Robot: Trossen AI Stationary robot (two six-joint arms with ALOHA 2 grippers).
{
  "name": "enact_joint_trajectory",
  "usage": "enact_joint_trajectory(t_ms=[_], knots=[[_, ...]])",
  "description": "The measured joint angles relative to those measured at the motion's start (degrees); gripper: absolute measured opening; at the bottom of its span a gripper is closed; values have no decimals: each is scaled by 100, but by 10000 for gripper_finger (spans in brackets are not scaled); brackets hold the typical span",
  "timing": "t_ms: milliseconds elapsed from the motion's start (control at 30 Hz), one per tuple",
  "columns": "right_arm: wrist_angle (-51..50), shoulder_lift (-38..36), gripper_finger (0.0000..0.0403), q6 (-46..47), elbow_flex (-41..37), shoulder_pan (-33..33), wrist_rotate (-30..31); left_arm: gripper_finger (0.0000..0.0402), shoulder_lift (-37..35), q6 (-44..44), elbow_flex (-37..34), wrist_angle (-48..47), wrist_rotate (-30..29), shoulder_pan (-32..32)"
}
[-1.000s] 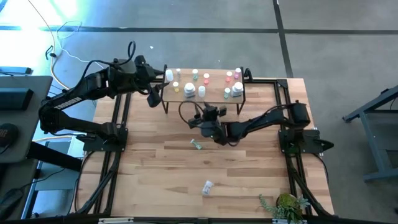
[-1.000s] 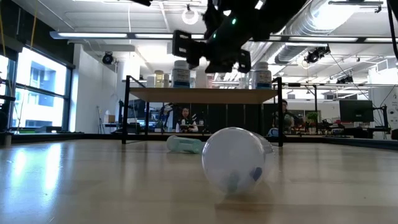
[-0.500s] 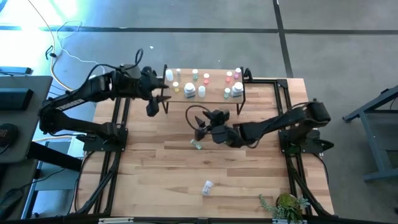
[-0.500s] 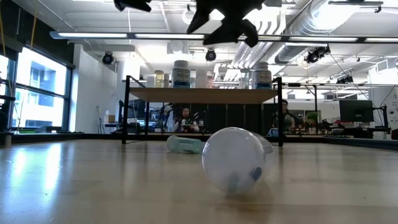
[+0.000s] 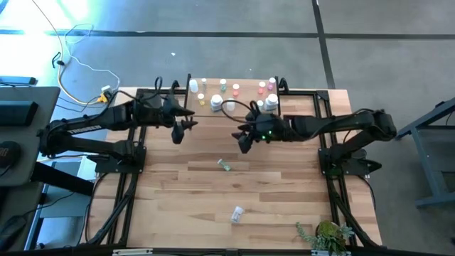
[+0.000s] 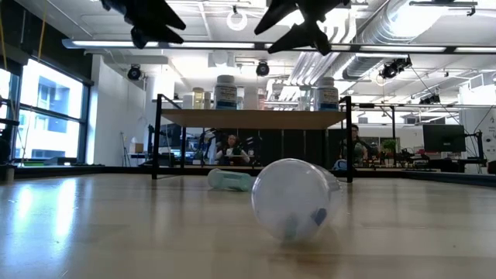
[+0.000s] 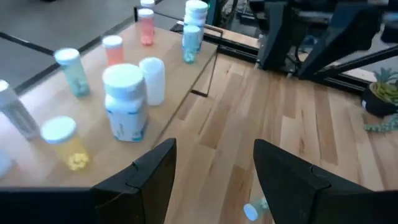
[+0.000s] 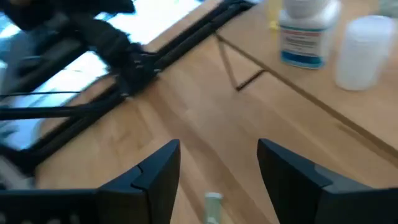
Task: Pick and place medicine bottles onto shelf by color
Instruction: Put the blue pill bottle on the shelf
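With shelf (image 5: pixel 234 107) mostly stocked, between picks: left pincer (image 5: pixel 179 130) and right pincer (image 5: pixel 244 141) both part open, empty, hovering near shelf front. Green bottle (image 5: pixel 224 165) and clear bottle (image 5: pixel 237 212) lying on worktop (image 5: pixel 284 206). Next: probably descend onto green bottle.

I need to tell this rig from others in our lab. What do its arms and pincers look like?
Both arms are black and jointed, with black cables looping beside them. Left pincer and right pincer each have two broad, flat black fingers. The right arm shows small green lights near its wrist.
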Motion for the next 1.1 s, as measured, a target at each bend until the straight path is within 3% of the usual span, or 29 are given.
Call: enact_joint_trajectory(t_ms=[200, 567, 767, 1100], knots=[[151, -29, 205, -542, 7, -401, -878, 204, -117, -144, -673, 426, -222, -336], [-897, 523, 205, -1648, 1485, -510, -786, 204, -716, -761, -1951, 1349, -210, -840], [-1283, 993, 205, -1370, 1805, -429, -988, 204, -1036, -1218, -2351, 1451, -176, -1042], [-1527, 1753, 205, -221, 1777, -151, -1101, 204, -1105, -1375, -2401, 1503, -175, -1407]])
